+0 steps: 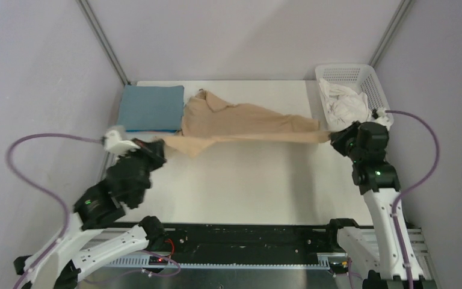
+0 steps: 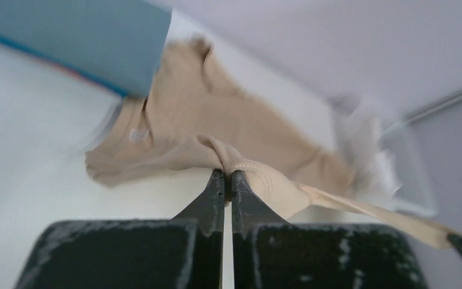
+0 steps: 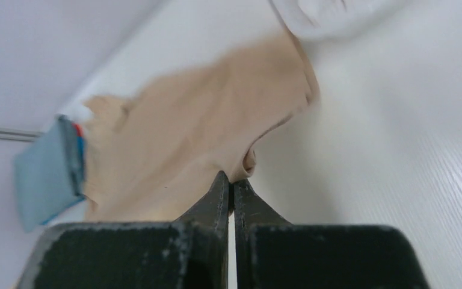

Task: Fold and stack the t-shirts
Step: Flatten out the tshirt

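Note:
The tan-beige t-shirt (image 1: pixel 240 123) hangs stretched between my two grippers across the back half of the table, its collar end resting near the back left. My left gripper (image 1: pixel 159 146) is shut on its shoulder, seen in the left wrist view (image 2: pixel 228 174). My right gripper (image 1: pixel 334 137) is shut on the right corner, seen in the right wrist view (image 3: pixel 231 180). The teal-blue t-shirt (image 1: pixel 152 108) lies folded flat at the back left, just beside the tan shirt; it also shows in the left wrist view (image 2: pixel 78 36) and the right wrist view (image 3: pixel 45 171).
A white lattice basket (image 1: pixel 373 81) with white cloth (image 1: pixel 344 104) in it stands at the back right, close behind my right gripper. Grey walls enclose the white table (image 1: pixel 246 186) on three sides.

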Controlling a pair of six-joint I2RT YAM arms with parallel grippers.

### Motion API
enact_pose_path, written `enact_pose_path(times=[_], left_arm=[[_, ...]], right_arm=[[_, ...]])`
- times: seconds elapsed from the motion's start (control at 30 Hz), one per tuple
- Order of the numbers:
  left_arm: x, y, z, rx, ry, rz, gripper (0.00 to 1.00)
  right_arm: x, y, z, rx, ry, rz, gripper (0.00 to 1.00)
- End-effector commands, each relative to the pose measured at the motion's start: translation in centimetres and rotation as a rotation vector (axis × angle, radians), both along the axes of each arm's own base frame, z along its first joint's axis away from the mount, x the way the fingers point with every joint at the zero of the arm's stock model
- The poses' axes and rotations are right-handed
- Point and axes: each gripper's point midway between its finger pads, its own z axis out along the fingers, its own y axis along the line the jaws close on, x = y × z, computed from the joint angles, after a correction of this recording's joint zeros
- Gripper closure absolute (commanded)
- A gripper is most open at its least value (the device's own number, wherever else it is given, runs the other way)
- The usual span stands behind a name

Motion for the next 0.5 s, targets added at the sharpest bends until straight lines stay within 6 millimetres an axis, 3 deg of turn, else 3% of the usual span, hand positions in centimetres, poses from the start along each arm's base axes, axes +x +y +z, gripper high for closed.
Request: enact_pose_path(times=[0.0,0.03,0.07,0.1,0.13,0.27,0.37,0.43,0.47], left_arm=[[-1.7,5.4,9.9,-0.004,-0.225,0.091,1.00],[-2.5,5.5,12.4,0.004,-0.275,0.036,1.00],[-3.5,5.5,15.5,-0.044,-0.347,-0.027,1.00],[-4.0,5.7,16.9,-0.018,-0.383,-0.057,1.00],[-5.3,5.9,19.9,-0.030,-0.461,-0.118,1.00],[-9.8,6.3,28.5,-0.039,-0.681,-0.308,1.00],[-11.9,6.7,32.2,-0.026,-0.755,-0.380,1.00],[-13.0,6.7,34.5,-0.020,-0.800,-0.422,1.00],[-13.9,6.5,35.8,-0.020,-0.834,-0.461,1.00]], right_arm=[[-2.0,-0.2,10.7,-0.043,-0.247,0.018,1.00],[-2.6,-0.4,11.8,-0.049,-0.270,0.007,1.00],[-3.2,-0.5,14.3,-0.052,-0.325,0.004,1.00],[-3.8,-0.5,15.4,-0.057,-0.343,0.007,1.00],[-4.6,-0.4,17.8,-0.060,-0.398,0.015,1.00],[-8.8,-0.5,24.6,-0.079,-0.554,0.015,1.00],[-12.0,-1.0,28.3,-0.107,-0.637,-0.005,1.00],[-15.2,-1.1,32.0,-0.124,-0.734,-0.011,1.00],[-15.8,-1.1,32.4,-0.133,-0.740,-0.008,1.00]])
